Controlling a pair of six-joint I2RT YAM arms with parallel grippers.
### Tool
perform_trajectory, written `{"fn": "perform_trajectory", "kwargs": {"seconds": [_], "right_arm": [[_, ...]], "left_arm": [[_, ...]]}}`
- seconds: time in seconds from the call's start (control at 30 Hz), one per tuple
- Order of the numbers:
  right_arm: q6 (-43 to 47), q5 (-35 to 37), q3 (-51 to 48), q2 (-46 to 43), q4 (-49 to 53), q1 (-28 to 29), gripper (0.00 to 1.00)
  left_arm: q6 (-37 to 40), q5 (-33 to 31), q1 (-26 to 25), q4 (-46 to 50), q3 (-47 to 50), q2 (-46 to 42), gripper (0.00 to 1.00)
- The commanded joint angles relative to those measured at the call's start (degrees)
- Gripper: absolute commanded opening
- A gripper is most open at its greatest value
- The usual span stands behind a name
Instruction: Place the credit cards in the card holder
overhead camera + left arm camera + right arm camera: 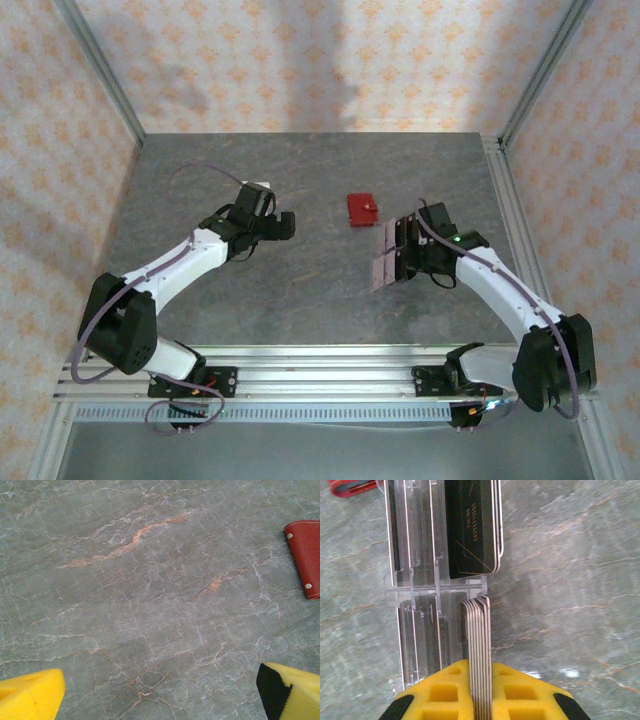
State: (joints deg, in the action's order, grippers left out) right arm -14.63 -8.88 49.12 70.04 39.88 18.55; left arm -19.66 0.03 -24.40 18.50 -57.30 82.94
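— Right gripper (480,687)?
— Clenched on a stack of cards (479,630) at a clear rack (420,580), nearer than the red wallet (362,209).
— Left gripper (160,690)?
— Jaws wide apart, empty, left of the wallet, which lies on the table (300,290).

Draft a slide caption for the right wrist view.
Right hand shut on an edge-on stack of thin credit cards beside a clear plastic slotted rack holding more dark glossy cards.
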Motion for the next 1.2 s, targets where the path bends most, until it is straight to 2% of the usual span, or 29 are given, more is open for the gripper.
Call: {"fn": "perform_trajectory", "kwargs": {"seconds": [0.0, 0.2, 0.47, 0.6, 0.7, 0.93, 1.07, 1.17], "right_arm": [[2.01, 9.79, 2.33, 1.61, 4.12, -0.43, 0.06], [4.17, 12.21, 5.77, 4.95, 2.91, -2.39, 0.03], [11.33, 11.22, 10.70, 10.76, -0.04, -5.54, 0.02], [11.70, 9.09, 11.41, 12.47, -0.08, -6.31, 0.15], [11.04, 7.85, 11.74, 12.19, 0.28, -6.38, 0.29], [10.85, 5.90, 14.99, 9.47, 4.05, -6.38, 0.51], [10.46, 6.97, 17.52, 6.29, 6.58, -6.33, 0.60], [10.11, 7.34, 19.97, 4.19, 8.76, -6.33, 0.63]], "left_arm": [[0.19, 0.19, -0.65, 1.19, -1.61, 0.21, 1.00], [0.24, 0.49, -0.70, 0.96, -1.08, 0.34, 1.00], [0.09, 1.38, -0.73, 0.17, -1.07, 1.42, 1.00], [0.12, 1.56, -0.73, 0.00, -1.02, 1.72, 1.00], [-0.02, 1.59, -0.73, 0.00, -0.86, 1.57, 1.00], [0.02, 1.56, -0.71, 0.25, -0.56, 1.00, 1.00], [-0.12, 1.55, -0.73, 0.56, -0.82, 0.91, 1.00], [-0.41, 1.57, -0.73, 0.75, -1.00, 0.78, 1.00]]}}
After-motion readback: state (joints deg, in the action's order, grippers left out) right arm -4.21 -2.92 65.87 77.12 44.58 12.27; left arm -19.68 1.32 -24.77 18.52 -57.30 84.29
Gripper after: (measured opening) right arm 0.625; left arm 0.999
